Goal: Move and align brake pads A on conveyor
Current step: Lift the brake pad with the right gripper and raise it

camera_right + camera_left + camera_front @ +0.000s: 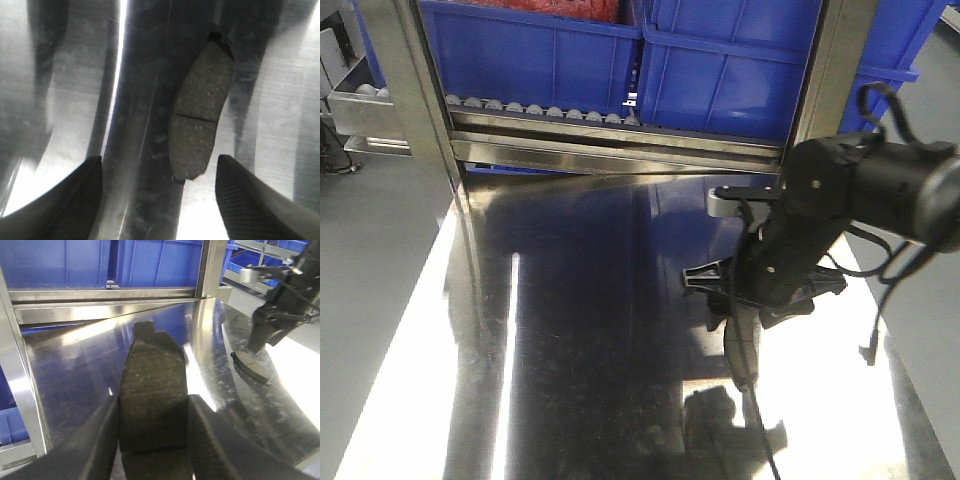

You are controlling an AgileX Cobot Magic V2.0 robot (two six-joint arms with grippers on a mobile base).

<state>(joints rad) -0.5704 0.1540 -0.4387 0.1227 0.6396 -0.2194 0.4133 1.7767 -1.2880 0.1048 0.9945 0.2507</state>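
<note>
So the left claw (152, 405) is clamped on a brake pad (152, 370) — its two black fingers (100, 440) press in on the pad's long edges. The pad sticks out forward past the tips and is held up off the shiny steel surface (75, 365). Its rough friction face is turned toward the wrist camera, and there's a faint line across it low down near the fingers.

The right claw (159, 160) is the opposite story: spread wide apart and gripping nothing. In its own wrist view the two fingertips (65, 200) sit in the bottom corners, and a second pad (202, 110) lies flat on the steel ahead of the gap between them. That one is friction face up, with the centre groove running crosswise and a small notched tab at the far end. It's closer to the finger on the right of the picture than to the other one, and as far as I can see it touches neither.

From the left wrist view, the second pad lies on the steel off to the right, with the right claw hanging over one end of it. I can't tell whether a tip actually touches it there.

In the front camera the right arm (860, 190) reaches in from the right over the steel, and the pad can be seen under it. Behind the surface there's a steel rack with a roller rail (540, 108) carrying blue bins (550, 50).
</note>
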